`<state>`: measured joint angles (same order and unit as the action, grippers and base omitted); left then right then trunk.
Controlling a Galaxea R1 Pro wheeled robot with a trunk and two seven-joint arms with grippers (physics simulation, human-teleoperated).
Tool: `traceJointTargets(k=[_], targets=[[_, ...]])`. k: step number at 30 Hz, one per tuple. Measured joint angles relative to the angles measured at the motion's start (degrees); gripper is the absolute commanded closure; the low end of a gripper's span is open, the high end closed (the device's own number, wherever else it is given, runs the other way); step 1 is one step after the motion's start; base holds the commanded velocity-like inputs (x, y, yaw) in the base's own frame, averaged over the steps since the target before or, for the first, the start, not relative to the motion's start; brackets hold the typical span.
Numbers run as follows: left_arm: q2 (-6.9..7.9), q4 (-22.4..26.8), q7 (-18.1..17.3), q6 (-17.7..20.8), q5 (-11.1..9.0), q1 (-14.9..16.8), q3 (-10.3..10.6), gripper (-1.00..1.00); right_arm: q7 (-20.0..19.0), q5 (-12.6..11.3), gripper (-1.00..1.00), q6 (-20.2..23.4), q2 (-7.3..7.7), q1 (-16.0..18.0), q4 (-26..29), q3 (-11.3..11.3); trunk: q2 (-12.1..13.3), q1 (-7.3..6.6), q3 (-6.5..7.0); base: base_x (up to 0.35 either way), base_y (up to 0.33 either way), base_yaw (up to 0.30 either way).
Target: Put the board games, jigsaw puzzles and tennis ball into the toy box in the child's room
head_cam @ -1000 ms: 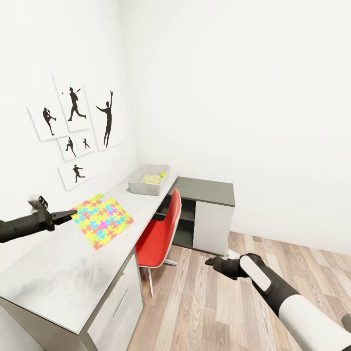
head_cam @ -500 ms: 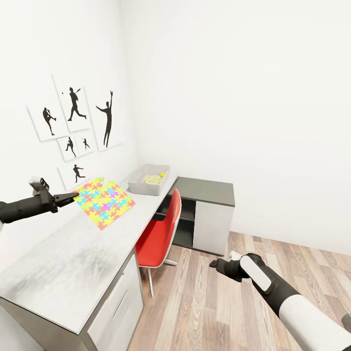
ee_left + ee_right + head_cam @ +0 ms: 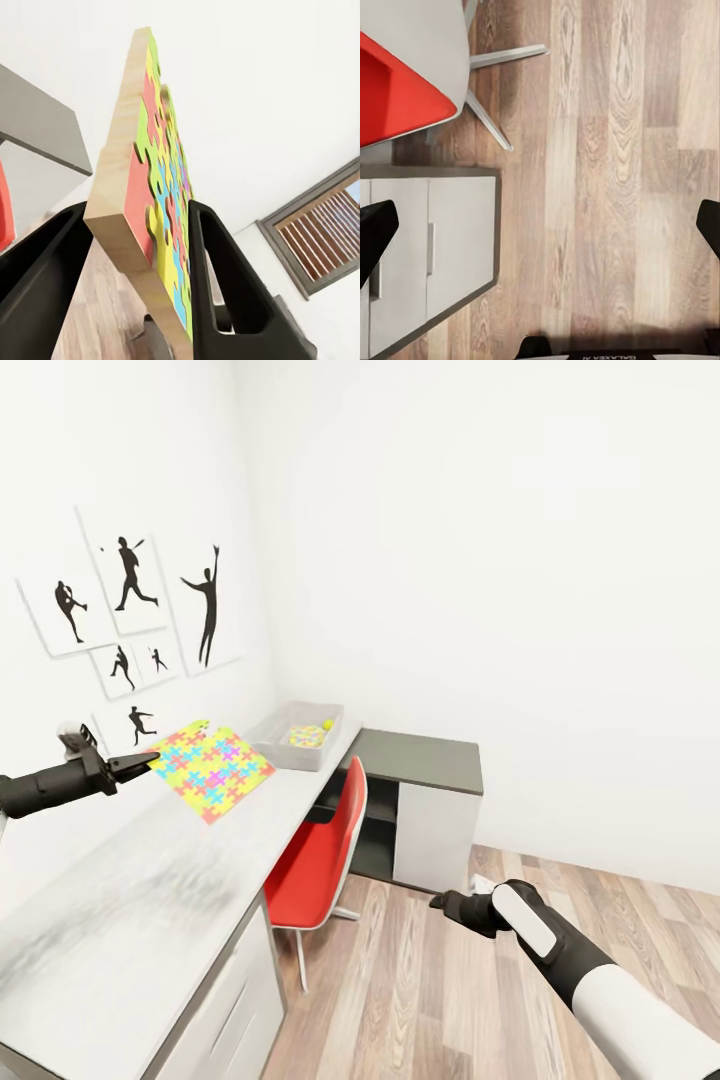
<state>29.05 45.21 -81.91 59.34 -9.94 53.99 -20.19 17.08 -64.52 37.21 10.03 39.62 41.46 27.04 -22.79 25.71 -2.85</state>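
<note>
My left gripper (image 3: pixel 143 762) is shut on one corner of a jigsaw puzzle (image 3: pixel 210 770), a thin flat covered in yellow, pink, blue and orange pieces, held tilted above the table (image 3: pixel 140 910). The left wrist view has the puzzle (image 3: pixel 150 187) edge-on between the two black fingers (image 3: pixel 225 277). Farther along the table, by the wall corner, stands the grey toy box (image 3: pixel 272 738); inside lie another jigsaw puzzle (image 3: pixel 306 736) and the tennis ball (image 3: pixel 327 724). My right gripper (image 3: pixel 440 903) hangs open over the wood floor, nothing in it.
A red chair (image 3: pixel 322 848) is tucked at the table's edge. The dark grey cabinet section (image 3: pixel 425 755) joins the table at the far corner. Silhouette pictures (image 3: pixel 130 610) hang on the left wall. Wood floor (image 3: pixel 430 1000) spreads on the right.
The left gripper has lifted the puzzle up off the table and carried it a little toward the toy box. The head view has shifted. The right arm has barely moved.
</note>
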Motion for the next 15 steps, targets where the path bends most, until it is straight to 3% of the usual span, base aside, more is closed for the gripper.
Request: traceJointTargets(k=[5, 15], targets=[[-1.27, 0.4, 0.0, 0.0, 0.0, 0.0, -0.1, 1.00, 0.0, 0.0, -1.00, -0.1, 0.00, 0.0, 0.0, 0.1, 0.0, 0.00, 0.00, 0.292, -0.165, 0.000], [-1.54, 0.5, 0.0, 0.0, 0.1, 0.0, -0.2, 1.00, 0.0, 0.0, -1.00, -0.2, -0.04, -0.1, 0.0, 0.2, 0.0, 0.01, 0.11, 0.255, -0.242, -0.015]])
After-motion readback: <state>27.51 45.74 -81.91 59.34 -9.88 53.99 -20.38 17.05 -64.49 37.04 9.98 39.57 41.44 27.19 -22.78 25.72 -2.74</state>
